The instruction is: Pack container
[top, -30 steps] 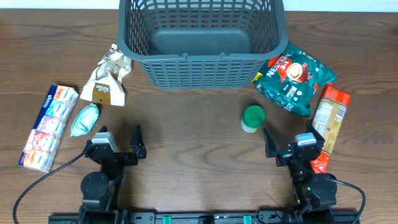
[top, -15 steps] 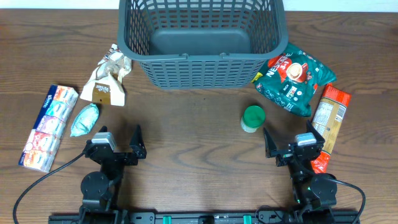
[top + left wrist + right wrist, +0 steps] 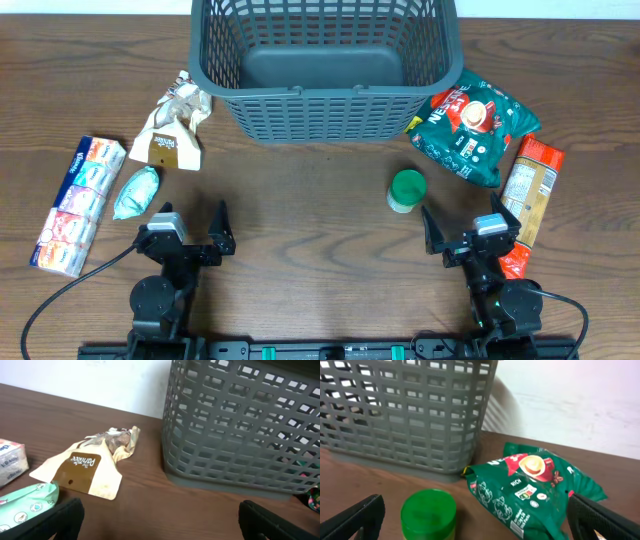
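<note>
Black-fingered and raised above the near edge of the table, the left gripper (image 3: 193,218) and the right gripper (image 3: 462,220) both had their jaws spread wide with nothing between them. Just beyond the right gripper stood a green-lidded jar (image 3: 407,190), upright and apart from everything else. An orange packet (image 3: 530,180) lay close by that gripper's outer finger, so a careless reach could probably have clipped it. On the left lay a tissue multipack (image 3: 78,205) with a pale teal wipes pack (image 3: 136,192) just beside it. Farther back, a crumpled beige bag (image 3: 172,128) and a green coffee packet (image 3: 472,125) sat near the two front corners of the container (image 3: 320,115). The container stood at the far middle of the table, with nothing visible inside it.

The round jar looked liable to tip or roll if one finger met it before the other. The soft packets might have slipped from a pinch on a thin edge. Anything hanging low in a grip could have caught on the container's tall rim and shoved it backward.
</note>
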Robot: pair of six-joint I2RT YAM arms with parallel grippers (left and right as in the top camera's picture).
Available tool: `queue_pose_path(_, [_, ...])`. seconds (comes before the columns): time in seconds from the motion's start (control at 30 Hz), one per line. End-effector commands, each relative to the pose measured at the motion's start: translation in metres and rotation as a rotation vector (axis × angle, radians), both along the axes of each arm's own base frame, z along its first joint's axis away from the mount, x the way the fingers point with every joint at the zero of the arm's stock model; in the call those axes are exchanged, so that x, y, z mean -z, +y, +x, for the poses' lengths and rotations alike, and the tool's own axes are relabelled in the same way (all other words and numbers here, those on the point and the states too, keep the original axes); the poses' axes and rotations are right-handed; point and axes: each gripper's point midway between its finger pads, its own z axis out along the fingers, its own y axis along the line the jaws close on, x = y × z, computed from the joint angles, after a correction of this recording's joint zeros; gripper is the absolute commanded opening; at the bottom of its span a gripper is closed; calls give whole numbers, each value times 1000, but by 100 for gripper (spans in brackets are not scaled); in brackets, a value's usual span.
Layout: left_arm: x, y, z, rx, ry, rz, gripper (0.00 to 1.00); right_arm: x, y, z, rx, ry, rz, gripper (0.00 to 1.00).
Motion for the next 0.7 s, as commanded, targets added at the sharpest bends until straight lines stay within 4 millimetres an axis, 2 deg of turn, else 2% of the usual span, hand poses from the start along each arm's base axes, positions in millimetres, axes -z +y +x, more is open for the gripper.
queue_pose_path(0.0, [17, 5, -1, -27, 58, 8, 98, 0, 6, -1, -34, 4, 50, 99])
queue_pose_path(0.23, [13, 9, -2, -49, 57, 11, 98, -15, 3, -1, -16, 4, 269, 99])
queue_pose_path(0.4, [-4, 19, -18, -95, 177, 37, 98, -49, 6, -8, -43, 47, 328, 99])
queue_pose_path(0.5, [-20, 22, -29, -96, 284, 82, 99, -62, 5, -11, -19, 172, 316, 99])
queue_pose_path(0.67, [-54, 23, -32, -97, 416, 113, 99, -80, 22, -18, -88, 461, 267, 99])
